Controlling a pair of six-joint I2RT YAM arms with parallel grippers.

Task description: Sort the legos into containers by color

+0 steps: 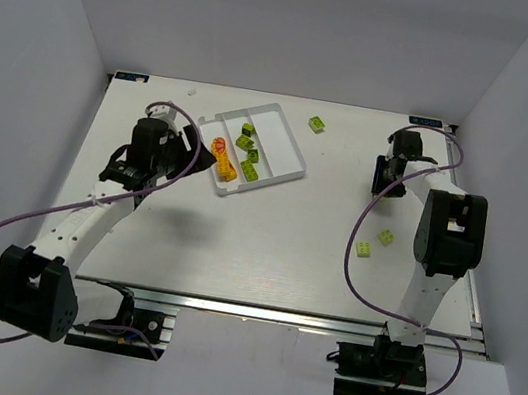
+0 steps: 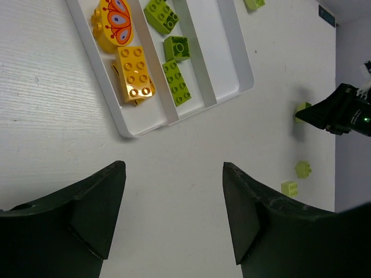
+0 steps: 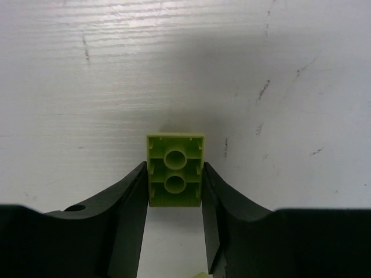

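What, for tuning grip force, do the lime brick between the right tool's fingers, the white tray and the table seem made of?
Lime brick: hard moulded plastic with a satin finish, going by its crisp edges and hollow tubes underneath.
Tray: probably thin rigid white plastic, with smooth, even moulded walls.
Table: a white-coated board, matte, with fine grain lines and dark scuffs. Its core is unclear.

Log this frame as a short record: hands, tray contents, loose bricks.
left hand: open, empty, beside the tray
right hand: closed on a lime brick, its hollow side towards the wrist camera
tray: orange-yellow pieces in one outer lane, lime bricks in the middle lane, the other outer lane empty
loose lime bricks: three, outside the tray
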